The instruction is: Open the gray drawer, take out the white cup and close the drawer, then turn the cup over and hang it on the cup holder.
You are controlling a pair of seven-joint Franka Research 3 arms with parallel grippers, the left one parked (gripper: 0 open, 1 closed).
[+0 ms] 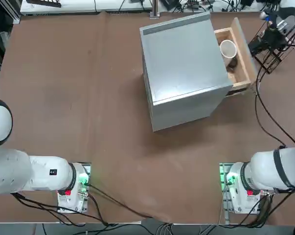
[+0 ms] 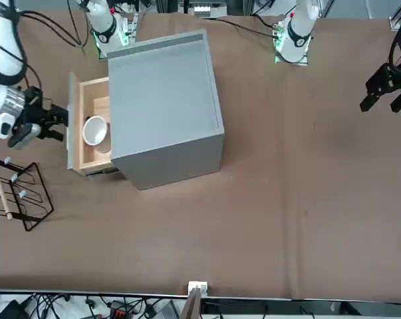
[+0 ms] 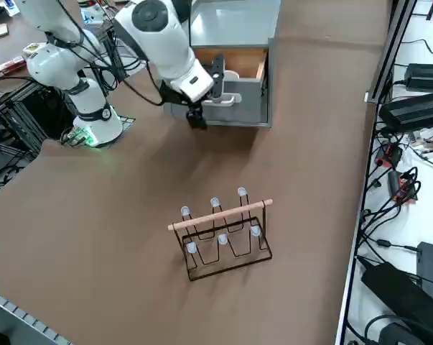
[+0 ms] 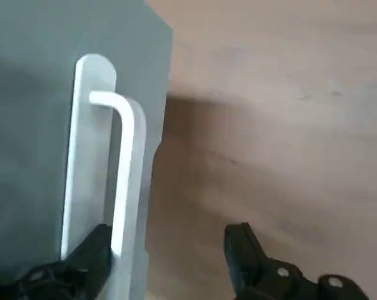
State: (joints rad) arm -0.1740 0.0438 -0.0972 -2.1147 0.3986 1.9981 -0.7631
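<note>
The gray drawer stands pulled out from the gray cabinet, which sits on the brown desk, and the white cup is inside the drawer, apparently upright with its mouth facing up. The right tool is at the outer side of the drawer front, beside the pale handle; its fingers are spread, and the bar of the handle lies in the space between them without being pinched. One finger overlaps the handle in the wrist view, and whether it touches cannot be told. The opening step looks essentially done, since the gap seems wide enough to reach the cup, so the work appears to be at the change from opening the drawer to fetching the cup. The next move would call for backing the fingers clear of the handle without dragging the drawer, rising above its front, and coming down over the cup with the tool kept spread. A grip on the rim or wall would need room beside the wooden sides, and should leave the later turning over possible. The cup holder stands on the desk, apart from the drawer, its pegs bare; closing the drawer, inverting the cup and hanging it all remain.
</note>
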